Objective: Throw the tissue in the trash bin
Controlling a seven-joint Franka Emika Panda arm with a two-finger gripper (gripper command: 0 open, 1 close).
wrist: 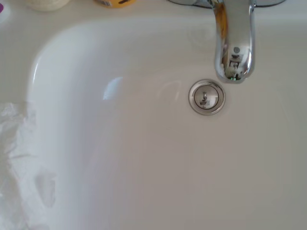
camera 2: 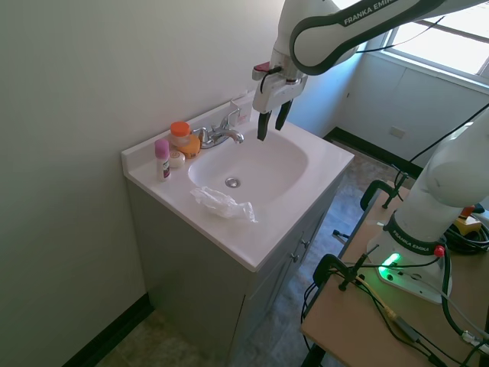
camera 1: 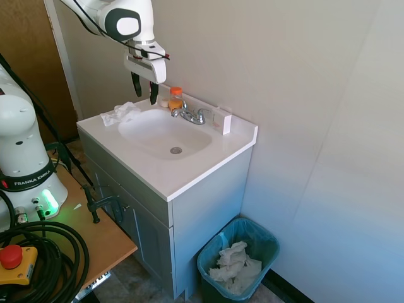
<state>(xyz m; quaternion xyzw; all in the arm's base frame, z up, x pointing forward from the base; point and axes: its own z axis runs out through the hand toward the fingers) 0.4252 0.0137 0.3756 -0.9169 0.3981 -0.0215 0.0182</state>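
Note:
A crumpled white tissue lies on the vanity top at the basin's left rim, seen from the other side as a tissue near the counter's front edge and in the wrist view as a pale tissue. My gripper hangs open and empty well above the sink, to the right of the tissue; from the opposite side the gripper hovers over the basin near the faucet. The trash bin, lined with a teal bag and holding a heap of white tissues, stands on the floor beside the cabinet.
An orange-capped bottle and a small white box stand by the faucet. A pink-capped stick stands at the counter's back corner. The wall runs close behind the vanity. The drain shows in the wrist view.

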